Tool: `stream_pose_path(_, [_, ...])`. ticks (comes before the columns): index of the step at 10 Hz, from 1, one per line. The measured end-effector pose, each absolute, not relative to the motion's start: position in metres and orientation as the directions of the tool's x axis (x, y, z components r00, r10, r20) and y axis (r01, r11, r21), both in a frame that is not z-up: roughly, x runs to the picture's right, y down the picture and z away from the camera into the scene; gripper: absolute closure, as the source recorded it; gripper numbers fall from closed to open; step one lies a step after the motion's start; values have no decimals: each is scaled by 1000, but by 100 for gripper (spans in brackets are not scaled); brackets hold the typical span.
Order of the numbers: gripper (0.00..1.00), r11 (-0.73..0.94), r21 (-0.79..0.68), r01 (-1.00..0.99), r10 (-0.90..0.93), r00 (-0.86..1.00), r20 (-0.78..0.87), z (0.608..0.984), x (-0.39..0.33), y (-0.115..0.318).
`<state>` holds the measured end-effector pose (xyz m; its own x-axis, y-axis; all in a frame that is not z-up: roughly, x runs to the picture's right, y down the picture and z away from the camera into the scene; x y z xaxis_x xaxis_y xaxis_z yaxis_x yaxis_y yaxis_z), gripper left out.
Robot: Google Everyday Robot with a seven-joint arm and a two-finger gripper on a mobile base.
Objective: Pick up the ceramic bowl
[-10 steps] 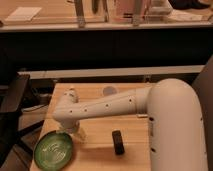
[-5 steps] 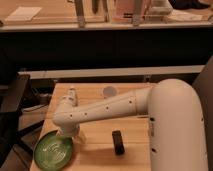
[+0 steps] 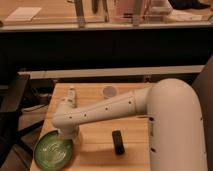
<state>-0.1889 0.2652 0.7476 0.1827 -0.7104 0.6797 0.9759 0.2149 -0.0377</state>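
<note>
Since half a second ago the arm (image 3: 107,109) has swung a little closer to the near left corner of the bench (image 3: 95,142). Its bent left end now sits just above the bowl's far right rim, close to where it was before. The ceramic bowl (image 3: 52,151), the black block (image 3: 118,142) and the grey disc (image 3: 109,91) lie where they did.

The gripper (image 3: 70,136) is at the low end of the arm, right at the bowl's upper right edge. It is mostly hidden behind the arm's own white casing, so I cannot tell whether it touches the rim, but it is still well open and closing.

The bowl is green and glossy with pale rings inside. It rests flat in the near left corner of the bench, its left rim close to the bench's left edge. Its near side runs down to the bottom of the view.

A strip of bare wood lies between the bowl and the block, which stands well apart to the right. Just beyond the block, the robot's large white body (image 3: 175,130) covers the right side of the bench. The disc sits near the far edge, behind the arm, with open wood around it. A dark chair frame (image 3: 12,107) stands off the bench's left edge, and a pale rail (image 3: 125,71) runs along behind the far edge.
</note>
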Motion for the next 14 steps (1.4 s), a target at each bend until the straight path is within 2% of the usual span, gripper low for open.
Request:
stream_pose_path(1, [32,213,-36,976,-713,181,678,750,-189,262])
stream_pose_path(3, [46,211,-33,977,-716,178,675,746,-188,260])
stream_pose_path(7, [89,204,-33,978,-721,173,671,746,-188,260])
stream_pose_path(8, [96,203,-36,978,-721,174,671,743,-187,257])
stream_pose_path(14, [98,183,-39,982,-735,163,659,724,-174,225])
